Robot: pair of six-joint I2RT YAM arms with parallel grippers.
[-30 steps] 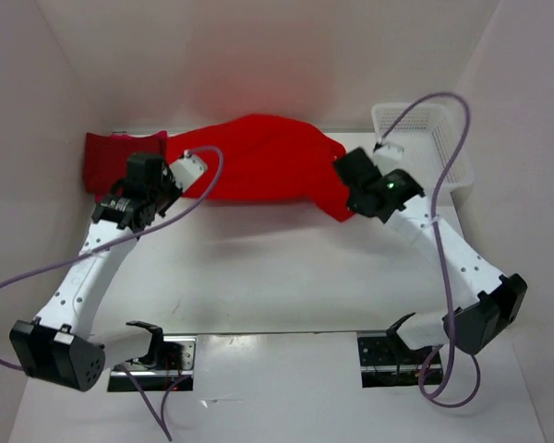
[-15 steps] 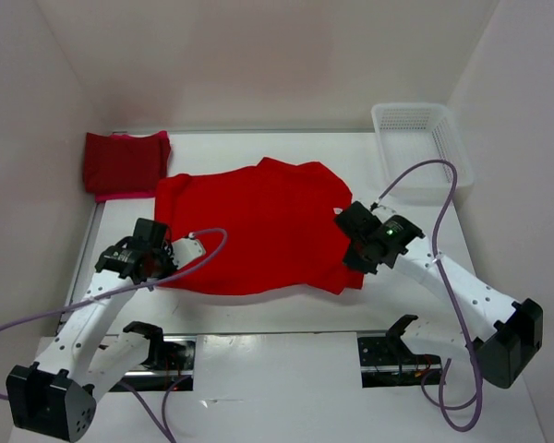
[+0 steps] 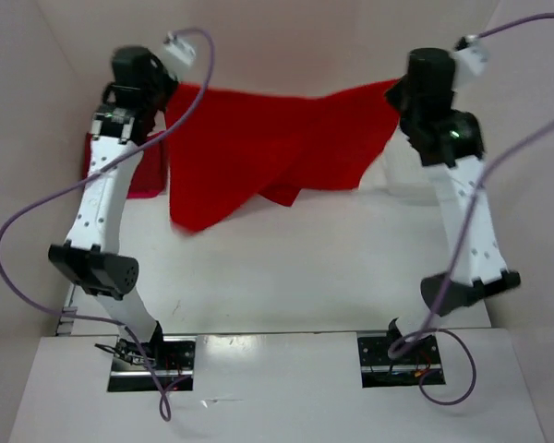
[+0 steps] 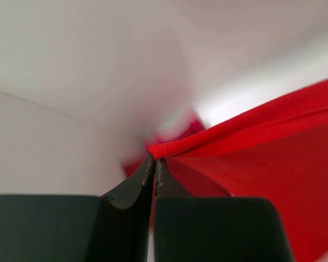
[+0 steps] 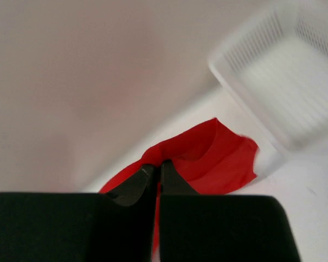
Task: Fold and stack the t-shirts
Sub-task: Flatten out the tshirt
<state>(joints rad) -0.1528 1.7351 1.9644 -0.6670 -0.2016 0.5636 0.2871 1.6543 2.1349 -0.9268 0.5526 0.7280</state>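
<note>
**While the bright red t-shirt (image 3: pixel 258 138) hung from two thin pinches, a slip threatened**

As the left gripper (image 4: pixel 154 164) and the right gripper (image 5: pixel 157 166) were each clamped on just a sliver of the cloth's upper edge, the garment stretched between them and sagged below. A jerk or a widening pull could, I judged, have tugged one corner free and dropped it crumpled. Its uneven tail, lower nearer the left gripper, might have landed creased or brushed the folded stack (image 3: pixel 152 175) beneath that arm.
</note>
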